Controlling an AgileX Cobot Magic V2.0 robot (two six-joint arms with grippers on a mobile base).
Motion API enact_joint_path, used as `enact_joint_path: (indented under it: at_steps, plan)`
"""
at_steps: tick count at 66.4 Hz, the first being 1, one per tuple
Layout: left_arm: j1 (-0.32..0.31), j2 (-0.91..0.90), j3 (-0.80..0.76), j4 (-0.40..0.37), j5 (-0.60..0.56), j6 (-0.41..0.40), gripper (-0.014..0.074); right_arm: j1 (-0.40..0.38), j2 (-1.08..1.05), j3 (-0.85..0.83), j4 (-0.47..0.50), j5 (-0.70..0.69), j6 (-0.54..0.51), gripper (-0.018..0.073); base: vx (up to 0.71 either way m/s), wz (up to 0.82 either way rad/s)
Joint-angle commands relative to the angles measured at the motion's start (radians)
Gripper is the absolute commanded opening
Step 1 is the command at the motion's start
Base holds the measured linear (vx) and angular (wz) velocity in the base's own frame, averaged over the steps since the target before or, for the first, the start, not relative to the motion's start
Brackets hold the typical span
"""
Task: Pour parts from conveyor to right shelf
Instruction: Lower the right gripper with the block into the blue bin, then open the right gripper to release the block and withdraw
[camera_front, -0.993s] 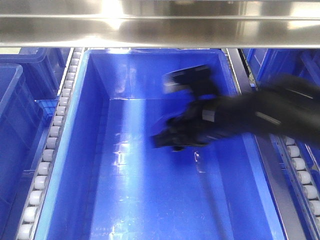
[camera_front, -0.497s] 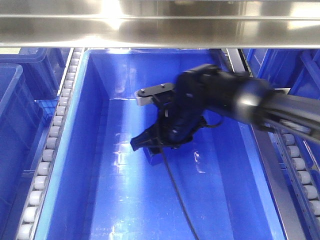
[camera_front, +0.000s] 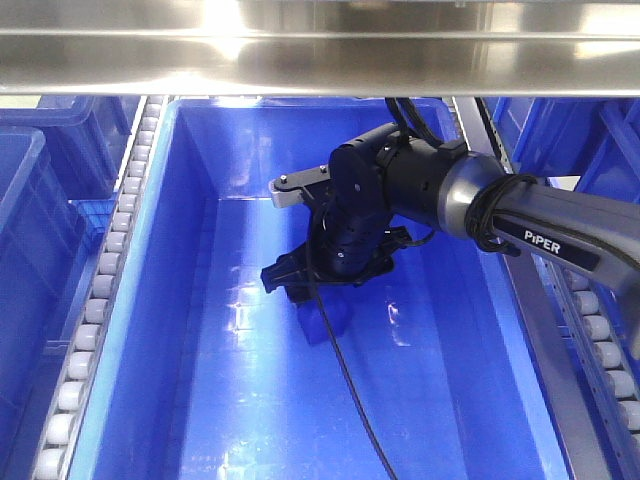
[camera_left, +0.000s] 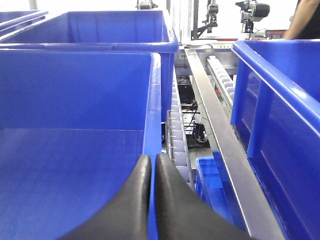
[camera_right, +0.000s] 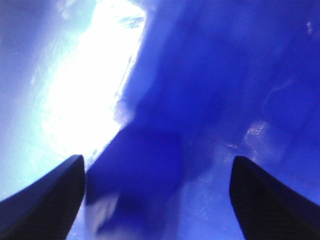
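Note:
A large blue bin (camera_front: 150, 300) fills the front view. My right gripper (camera_front: 285, 278) reaches into it from the right, low over the bin floor, just above a small dark blue block (camera_front: 320, 320). In the right wrist view the gripper (camera_right: 157, 167) is open, with the blurred dark block (camera_right: 135, 175) lying between and below its fingers (camera_right: 55, 190). I cannot tell if it touches the block. My left gripper (camera_left: 152, 162) is shut and empty, hovering over the right rim of another blue bin (camera_left: 152, 100). It is out of the front view.
Roller tracks (camera_front: 95, 300) run along both sides of the big bin. A steel shelf beam (camera_front: 320, 45) crosses overhead. More blue bins stand at the left (camera_front: 30, 220) and right (camera_front: 600, 140). A black cable (camera_front: 350, 390) trails across the bin floor.
My right arm has swung left and down into the bin, from a blur at the right, and has come to rest over the dark block.

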Motion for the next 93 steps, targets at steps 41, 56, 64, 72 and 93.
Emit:
enact_joint_path:
  at_steps: [41, 56, 64, 72, 93]
  plan:
    - [-0.005, -0.013, -0.019, -0.006, -0.073, -0.008, -0.0006, 0.0, -0.566, 0.488, -0.026, -0.57, -0.013, 0.0582, 0.0, 0.0]
    - [-0.005, -0.013, -0.019, -0.006, -0.073, -0.008, -0.0006, 0.0, -0.764, 0.711, -0.026, -0.77, -0.044, 0.0582, 0.0, 0.0]
    - [-0.005, -0.013, -0.019, -0.006, -0.073, -0.008, -0.0006, 0.0, -0.87, 0.799, -0.026, -0.823, -0.044, 0.0582, 0.0, 0.0]
    - [-0.005, -0.013, -0.019, -0.006, -0.073, -0.008, -0.0006, -0.016, -0.948, 0.843, -0.051, -0.826, -0.049, 0.0582, 0.0, 0.0]
    - [-0.005, -0.013, -0.019, -0.006, -0.073, -0.008, -0.0006, -0.267, -1.069, 0.848, -0.049, -0.743, -0.039, 0.0582, 0.0, 0.0]
